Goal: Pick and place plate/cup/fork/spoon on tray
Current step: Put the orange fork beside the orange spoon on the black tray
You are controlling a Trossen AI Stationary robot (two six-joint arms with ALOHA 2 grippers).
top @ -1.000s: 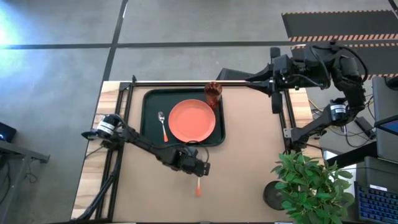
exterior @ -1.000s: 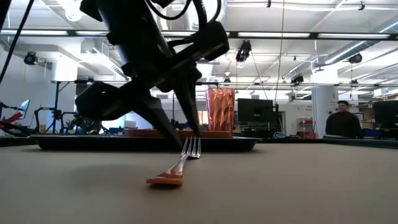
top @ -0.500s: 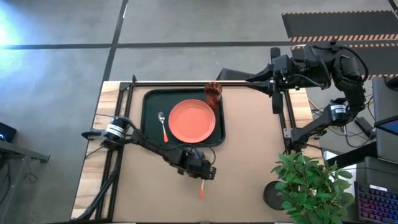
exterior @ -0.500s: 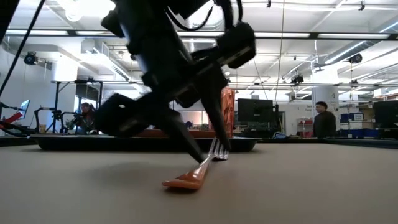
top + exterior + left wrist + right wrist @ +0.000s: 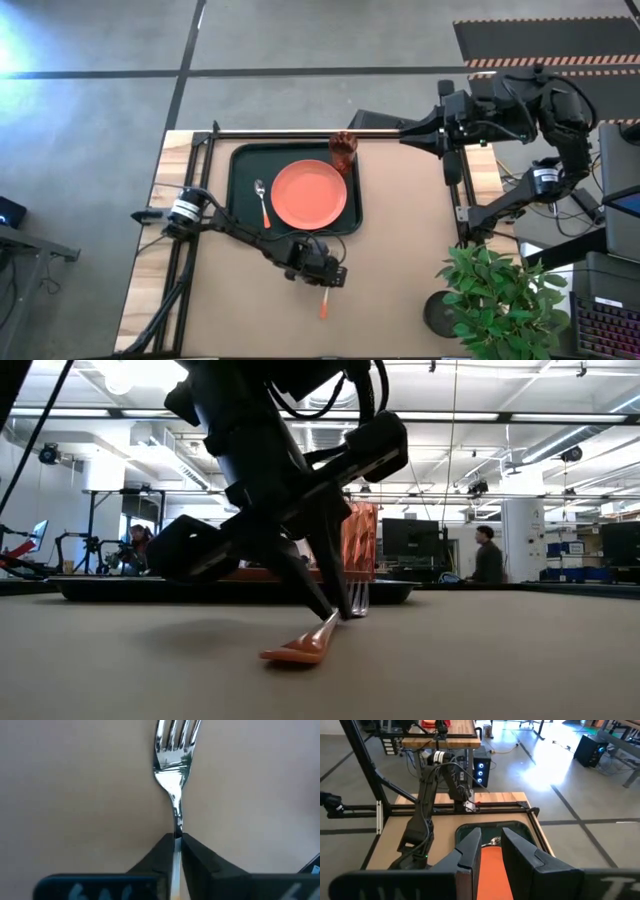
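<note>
The fork (image 5: 323,303) lies on the brown table in front of the tray (image 5: 240,165), its orange handle end (image 5: 292,653) toward the near edge. My left gripper (image 5: 326,279) is down over it and shut on its neck; the tines (image 5: 175,740) show past my fingers. The coral plate (image 5: 309,193) and the spoon (image 5: 262,203) lie in the tray. The cup (image 5: 343,148) stands at the tray's far right corner. My right gripper (image 5: 491,851) is open and empty, high beyond the table's far right side. My left gripper pinches the fork's silver neck (image 5: 176,827) between its two fingertips, just behind the tines. The fingers (image 5: 325,595) come down from above, slanting, one on each side of the neck. The handle end rests on the table.
A potted plant (image 5: 495,300) stands at the near right corner. Bare table lies to the right of the tray and around the fork. A metal frame (image 5: 300,132) runs along the far edge. A person (image 5: 487,555) walks in the room behind.
My left gripper has shifted a little toward the near right, and the fork has gone that way with it. For the last half second both have hardly moved.
</note>
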